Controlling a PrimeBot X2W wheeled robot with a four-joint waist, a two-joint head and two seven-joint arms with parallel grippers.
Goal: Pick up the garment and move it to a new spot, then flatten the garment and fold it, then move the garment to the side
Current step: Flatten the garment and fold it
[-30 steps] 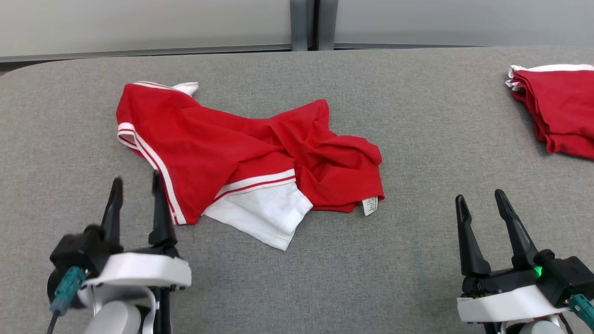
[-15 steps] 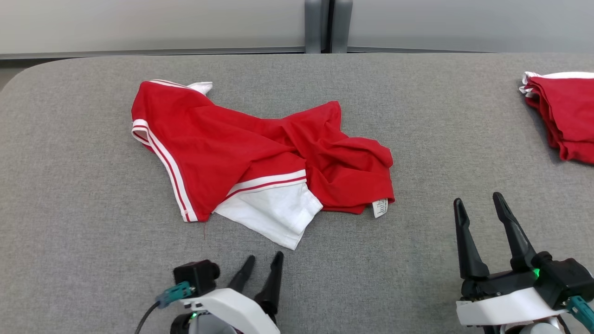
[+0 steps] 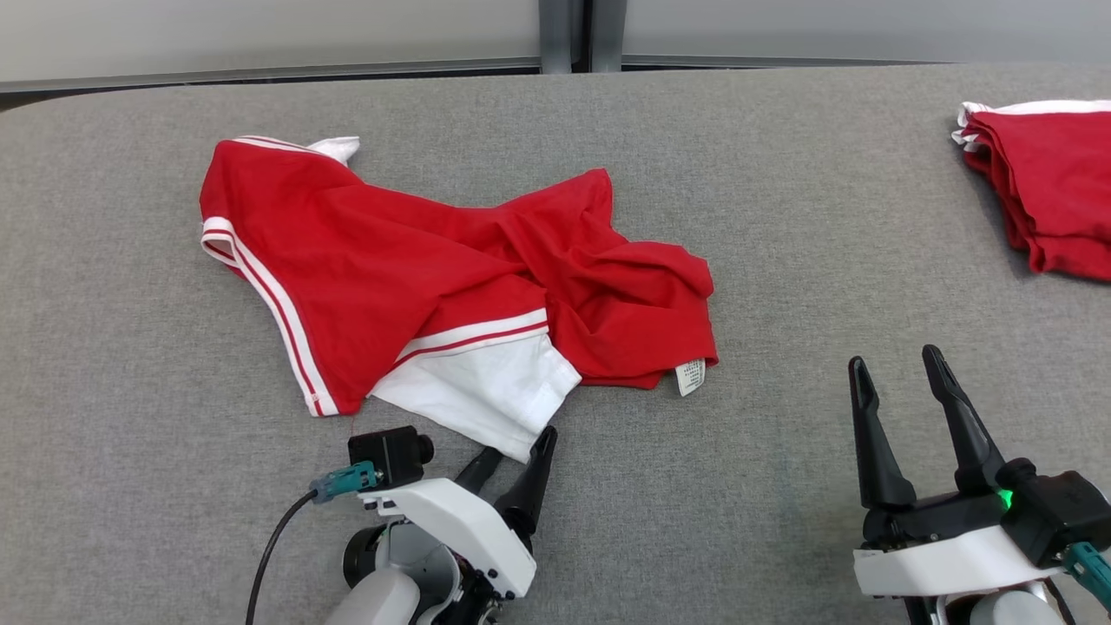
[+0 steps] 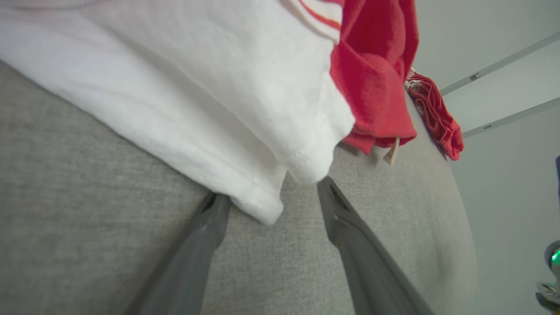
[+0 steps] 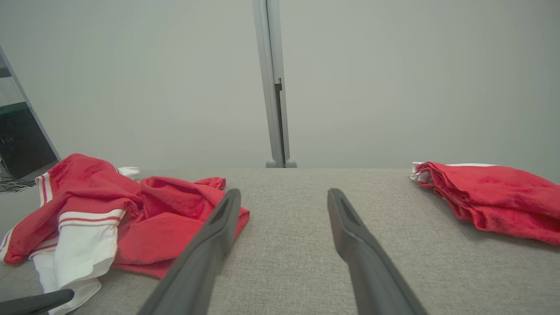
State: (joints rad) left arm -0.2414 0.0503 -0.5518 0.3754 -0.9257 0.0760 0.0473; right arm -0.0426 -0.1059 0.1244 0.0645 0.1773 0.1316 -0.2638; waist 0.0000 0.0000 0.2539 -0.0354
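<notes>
A crumpled red garment with white striped trim lies left of centre on the grey padded table. Its white sleeve points toward me. My left gripper is open at that sleeve's near corner. In the left wrist view the sleeve hangs over the left gripper: one fingertip is tucked under the hem and the other lies beside the corner. To the right my right gripper stands open over bare table, well away from the garment, as the right wrist view of the gripper also shows.
A second red garment, folded, lies at the table's far right edge. A pale wall with a grey post stands behind the table. A white care label sticks out at the crumpled garment's near right corner.
My left gripper has swung from the garment's left side to its near edge and reached the white sleeve's corner. The head camera shifted a little. The right gripper has stayed put.
</notes>
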